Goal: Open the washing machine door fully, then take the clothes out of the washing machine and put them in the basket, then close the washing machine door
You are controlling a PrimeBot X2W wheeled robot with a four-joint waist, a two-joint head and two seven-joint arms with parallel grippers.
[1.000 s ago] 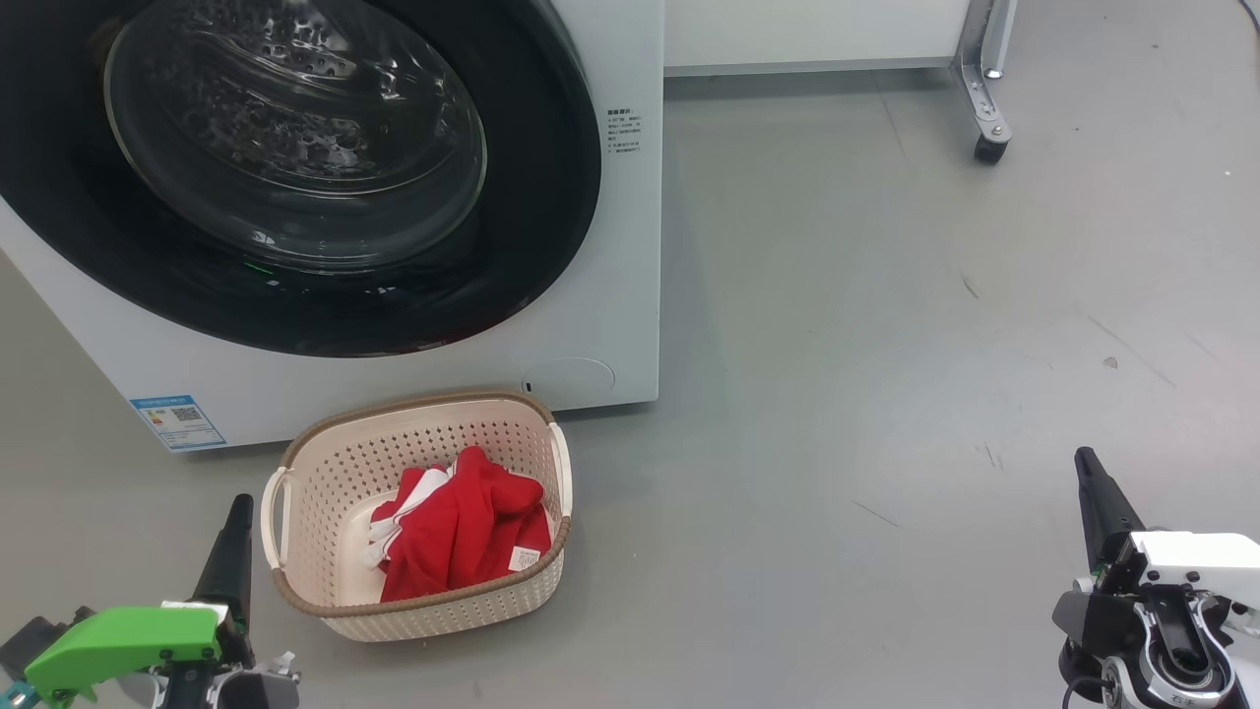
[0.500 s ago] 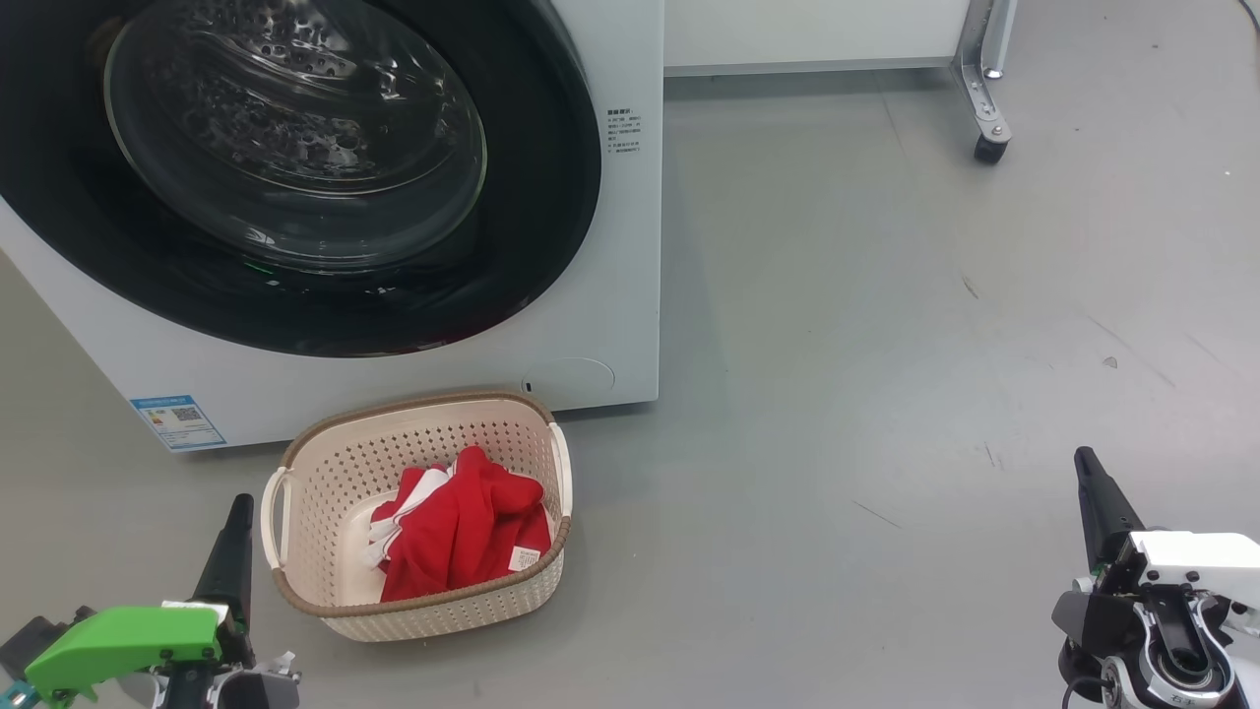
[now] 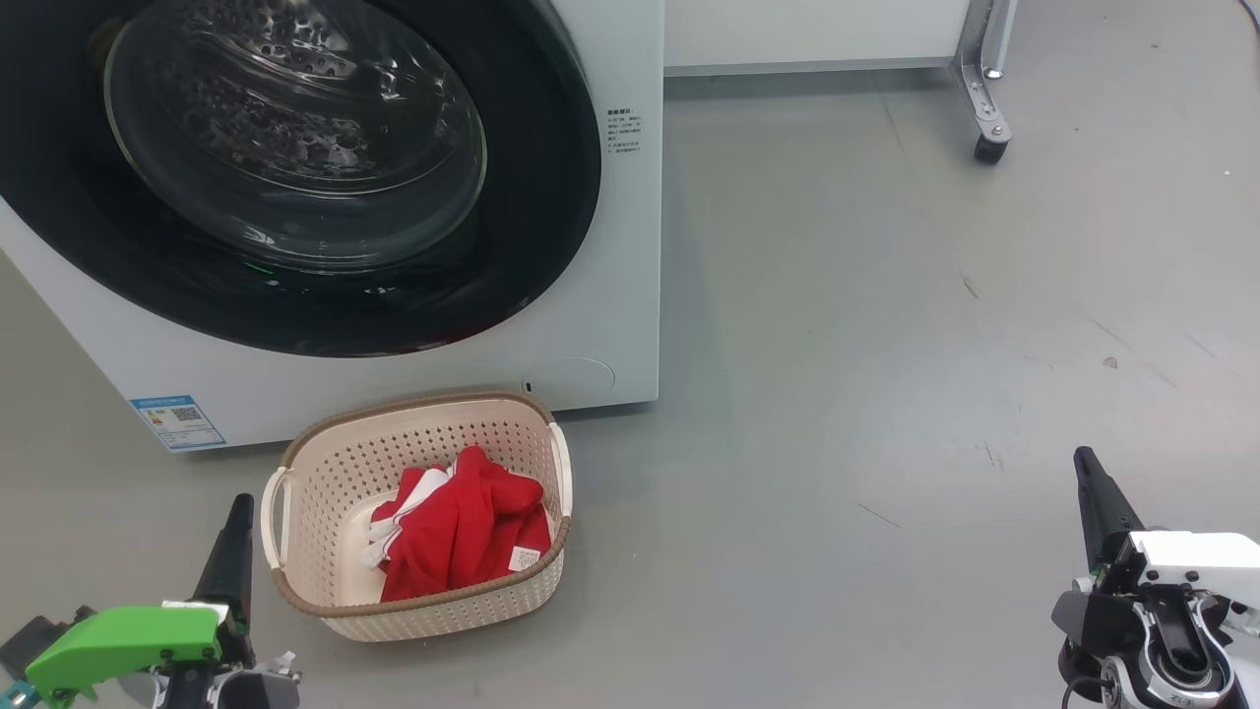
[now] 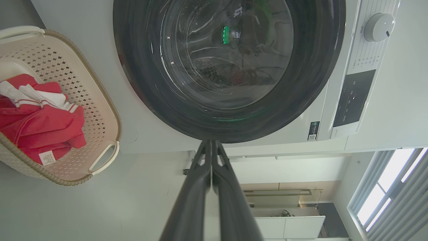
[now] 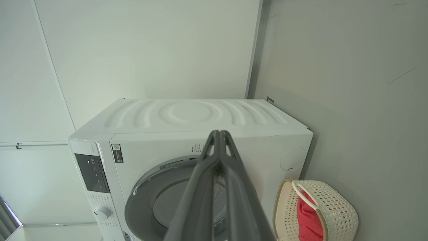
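resting at left, the left gripper [image 3: 239, 504] is pinched shut, empty; the washing machine door [image 3: 551, 207] looks closed but could swing open if unlatched; the clothes [image 3: 463, 537] lie in the basket [image 3: 423, 402]; the right gripper [image 3: 1086, 459] is shut too.

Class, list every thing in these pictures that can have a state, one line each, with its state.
washing machine door: shut.
basket: upright on the floor, not empty.
clothes: crumpled inside the basket.
left gripper: fingers shut, empty.
right gripper: fingers shut, empty.
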